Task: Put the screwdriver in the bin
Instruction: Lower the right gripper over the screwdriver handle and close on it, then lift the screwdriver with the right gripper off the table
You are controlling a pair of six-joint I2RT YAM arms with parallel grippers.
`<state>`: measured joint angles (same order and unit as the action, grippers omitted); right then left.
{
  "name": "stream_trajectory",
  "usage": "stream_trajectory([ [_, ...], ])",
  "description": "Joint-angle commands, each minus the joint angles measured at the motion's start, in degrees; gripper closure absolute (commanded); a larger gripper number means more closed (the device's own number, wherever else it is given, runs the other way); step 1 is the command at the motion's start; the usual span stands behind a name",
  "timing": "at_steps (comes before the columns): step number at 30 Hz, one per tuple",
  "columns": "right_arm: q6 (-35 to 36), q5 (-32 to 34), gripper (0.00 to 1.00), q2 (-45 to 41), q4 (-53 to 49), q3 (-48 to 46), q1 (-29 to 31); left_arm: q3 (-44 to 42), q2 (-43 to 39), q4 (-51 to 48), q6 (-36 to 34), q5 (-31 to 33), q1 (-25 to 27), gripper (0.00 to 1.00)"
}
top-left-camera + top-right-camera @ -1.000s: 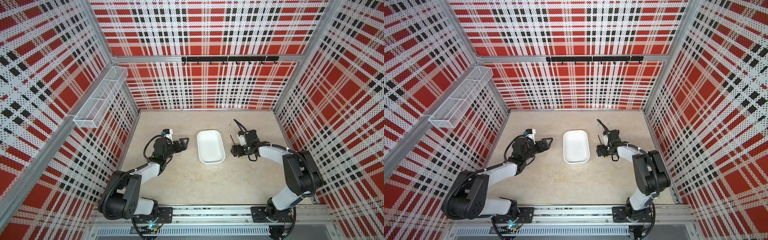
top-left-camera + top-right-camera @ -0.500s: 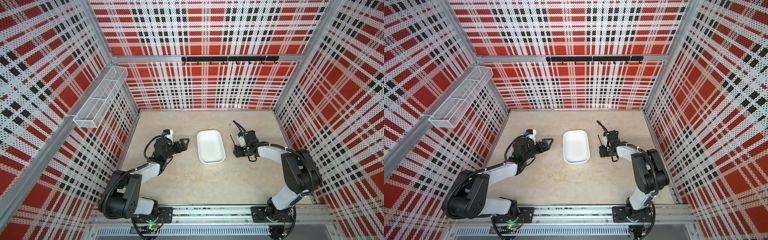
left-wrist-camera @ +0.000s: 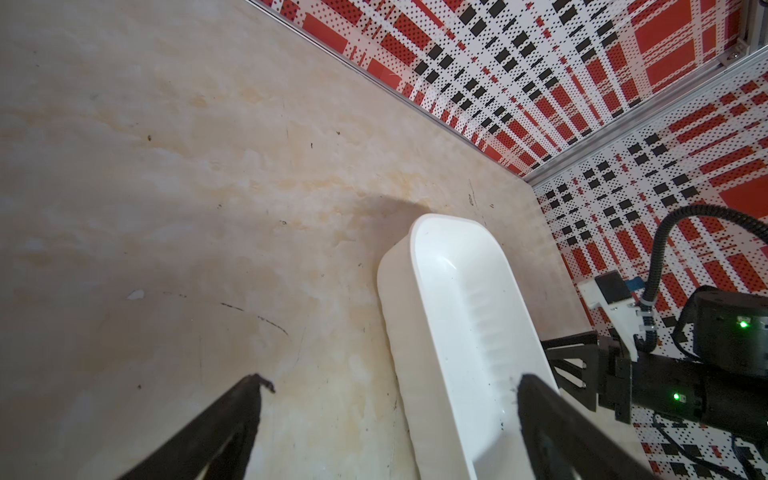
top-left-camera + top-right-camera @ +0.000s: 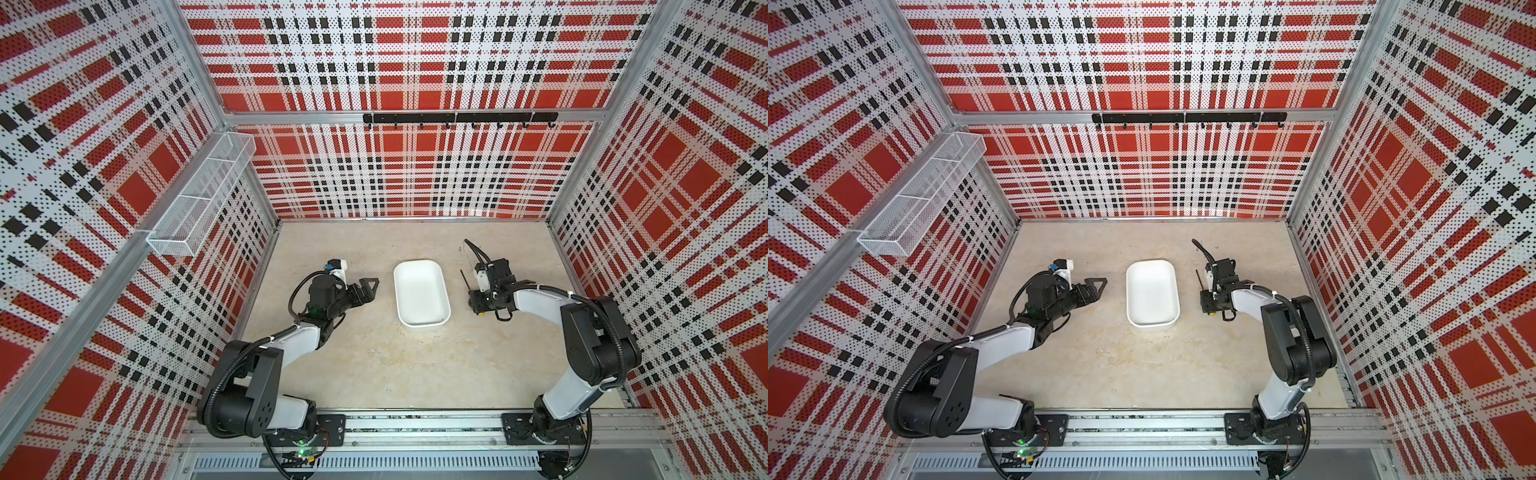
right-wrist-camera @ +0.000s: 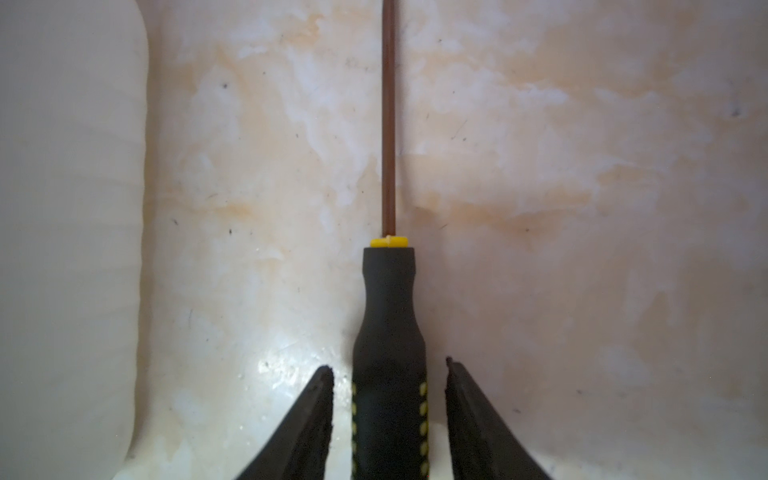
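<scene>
Right wrist view: the screwdriver [image 5: 388, 332] lies flat on the desk [image 5: 582, 208], shaft pointing to the far edge, alongside the bin [image 5: 70, 208] on its right-edge side. The right pincer [image 5: 389, 370] straddles the black handle, narrowly spread with a gap on either side, apparently lined up to grip. The left pincer [image 3: 392, 382] hangs spread wide to the left of the bin, holding nothing.

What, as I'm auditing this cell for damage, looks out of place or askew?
Nothing stands out. The bin sits upright and empty; the screwdriver lies flat on the table beside it, between the fingers of the open right end effector. The table shows only stains.
</scene>
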<state>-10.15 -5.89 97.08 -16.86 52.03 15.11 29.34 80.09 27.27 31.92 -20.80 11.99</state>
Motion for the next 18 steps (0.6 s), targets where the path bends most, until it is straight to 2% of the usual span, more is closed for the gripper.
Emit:
stream_trajectory([
  [1, 0.2, 0.8, 0.57, 1.0, -1.2, 1.4, 0.4, 1.3, -0.2, -1.2, -0.8, -0.8, 0.2, 0.02],
  [12, -0.1, 0.4, 0.78, 2.2, -3.3, 2.6, 0.4, 1.1, -0.5, -1.7, -1.0, -0.8, 0.2, 0.02],
  [16, -0.8, -0.7, 0.90, 1.8, -4.3, 3.2, 0.4, 1.2, -0.8, -2.1, -1.2, -0.6, 0.2, 0.02],
  [18, -1.2, -1.3, 0.93, 1.2, -5.0, 3.7, 0.4, 1.2, -0.9, -2.3, -1.4, -0.5, 0.1, 0.02],
])
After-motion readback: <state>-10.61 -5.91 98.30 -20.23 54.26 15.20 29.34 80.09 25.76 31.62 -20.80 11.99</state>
